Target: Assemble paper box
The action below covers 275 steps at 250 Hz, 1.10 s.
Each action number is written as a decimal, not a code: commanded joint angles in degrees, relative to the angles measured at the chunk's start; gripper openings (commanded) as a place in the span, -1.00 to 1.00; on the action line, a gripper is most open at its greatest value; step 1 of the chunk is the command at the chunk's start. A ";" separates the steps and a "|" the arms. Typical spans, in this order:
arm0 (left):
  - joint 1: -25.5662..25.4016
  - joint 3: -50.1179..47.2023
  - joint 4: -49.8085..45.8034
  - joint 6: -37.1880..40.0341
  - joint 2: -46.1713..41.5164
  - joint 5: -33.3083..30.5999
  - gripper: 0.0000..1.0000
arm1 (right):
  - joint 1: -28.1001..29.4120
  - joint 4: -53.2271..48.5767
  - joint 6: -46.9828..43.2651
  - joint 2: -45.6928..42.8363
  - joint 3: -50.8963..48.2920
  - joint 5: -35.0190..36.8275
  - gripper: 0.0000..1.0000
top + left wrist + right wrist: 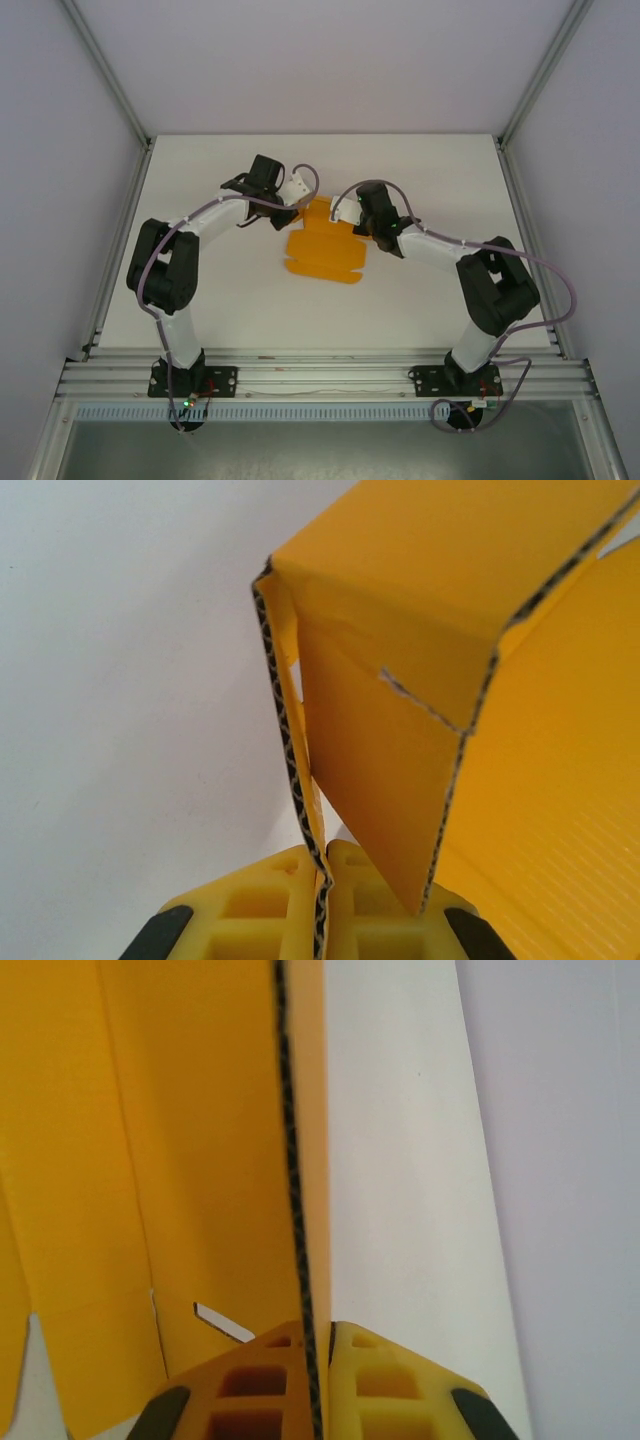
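You are looking at a white bench (250, 320). The orange paper box (325, 258) lies on it, near the middle of the bench. Its near flaps lie flat on the bench. Its far sides are folded up.

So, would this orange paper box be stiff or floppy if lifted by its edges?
Probably stiff within each panel: the paper box shows a fluted, corrugated edge. It likely hinges easily at its creases, since flaps stand folded up. Seemingly light: the left tool and right tool each pinch just one thin wall.
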 commanded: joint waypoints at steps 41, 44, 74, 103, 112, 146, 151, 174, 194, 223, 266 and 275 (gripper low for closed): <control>0.58 -1.34 -0.21 -4.83 -3.24 -0.43 -0.30 | 0.15 16.69 -8.09 0.00 -6.36 5.31 -1.00; 0.76 -1.44 -0.28 -5.05 -3.41 -0.38 -0.27 | 0.16 17.08 -8.34 -0.14 -6.60 5.44 -1.00; 3.28 -3.27 -0.05 -8.34 -6.45 1.19 0.29 | 0.32 18.19 -10.96 -1.84 -8.48 4.32 -1.00; 7.06 -7.09 3.67 -13.16 -10.59 3.00 0.99 | 0.31 12.28 -10.65 -3.37 -8.16 1.96 -1.00; 8.15 -7.96 4.32 -14.62 -11.73 3.15 1.00 | 0.30 8.53 -9.33 -3.98 -7.00 0.94 -1.00; 10.64 -12.06 6.58 -17.92 -17.31 4.17 1.00 | -0.38 -18.84 -0.85 -6.40 4.83 -6.83 -1.00; 10.86 -12.85 7.21 -18.60 -18.15 3.88 1.00 | -0.42 -23.48 0.09 -6.33 7.02 -8.34 -1.00; 11.65 -16.55 10.56 -22.23 -22.43 3.62 1.00 | -0.60 -43.24 2.20 -4.39 16.89 -14.71 -1.00; 11.94 -18.86 12.43 -24.41 -25.90 4.73 1.00 | -1.32 -56.84 2.37 -1.23 24.07 -20.19 -1.00; 12.33 -22.35 15.51 -27.50 -29.72 3.13 1.00 | -1.55 -64.40 2.00 3.16 28.72 -19.44 -1.00; 14.01 -25.44 17.18 -32.44 -30.72 0.81 1.00 | -2.05 -62.26 -0.37 5.68 26.82 -20.41 -1.00; 14.58 -25.77 17.35 -33.36 -30.34 1.10 1.00 | -2.03 -57.28 0.49 5.56 24.89 -18.74 -1.00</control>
